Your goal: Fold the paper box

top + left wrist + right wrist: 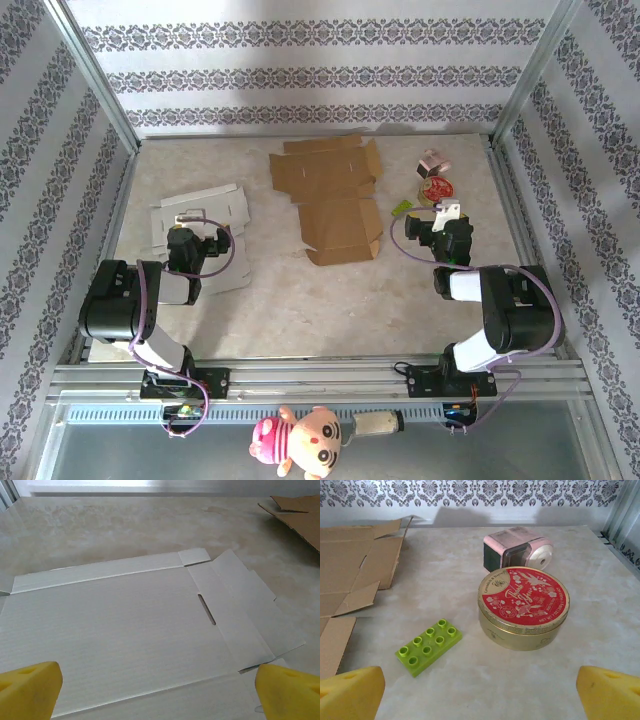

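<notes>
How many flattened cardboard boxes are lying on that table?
2. The white box lies flat on the left side of the table; the brown box lies unfolded in the middle, toward the back wall. I see no sign of a hidden third.

White paper box blank [203, 208] [125, 630]: unfolded, lying flat on the worktop [300, 300] at left, flaps spread, narrow slot [206, 609] beside one crease. Brown cardboard blank [335, 195] [350, 565]: unfolded, centre rear, right-hand flaps slightly lifted.

Lab-style robot cell: aluminium frame [320, 375], wallpapered walls [320, 60], marble-look table [300, 300].
</notes>
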